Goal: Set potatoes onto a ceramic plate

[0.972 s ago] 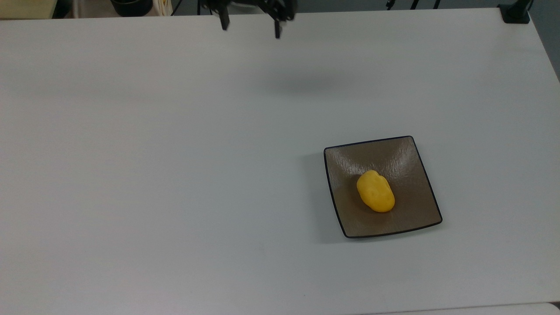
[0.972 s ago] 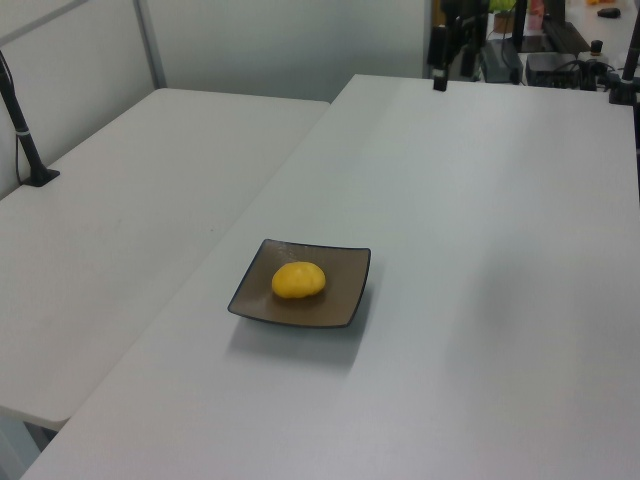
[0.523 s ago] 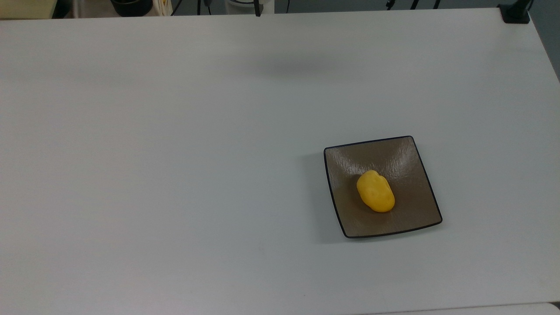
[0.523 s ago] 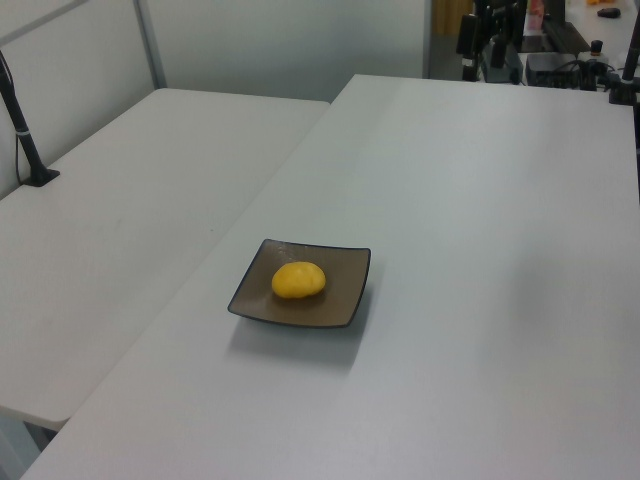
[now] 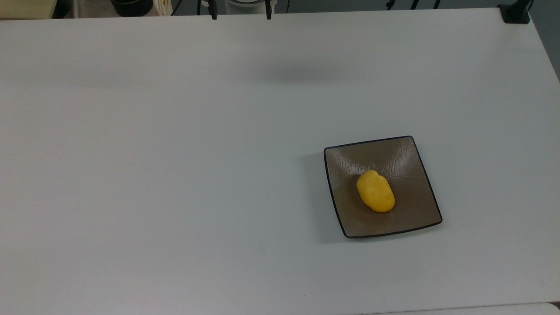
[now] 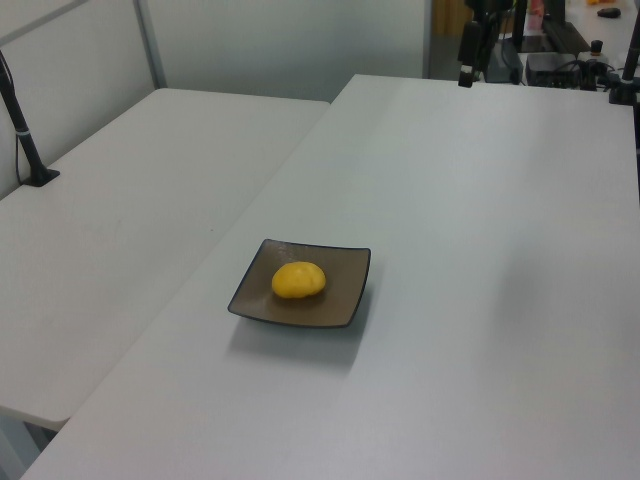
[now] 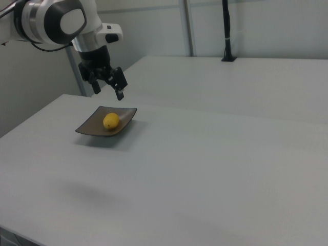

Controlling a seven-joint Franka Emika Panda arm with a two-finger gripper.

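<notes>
Finding one: the potato [image 5: 375, 191] lies on the plate [image 5: 413, 212], slightly toward the plate's lower half in the top view, resting free with nothing touching it. In the left view the potato [image 6: 298, 280] sits near the plate's [image 6: 340, 300] centre; in the right view the potato [image 7: 110, 121] shows the same, inside the plate's [image 7: 87, 128] rim.

Finding two: my gripper [image 7: 106, 82] is released, fingers spread and empty. In the right view it hangs high above the table [image 5: 175, 175], well apart from the plate. In the top view the gripper's [image 5: 239, 9] two fingertips [image 5: 213, 13] stand at the table's far edge, far from the plate.

Change noted: a second ago my fingers reached out over the table's far edge in the top view; half a second ago they had pulled nearly out of sight; now both tips sit at that edge again. Their faint shadow on the table has shifted slightly with them. Potato and plate have not moved in that time.

Assessment: I judge the placing done and the retreat all but finished. Nothing remains to be carried.
</notes>
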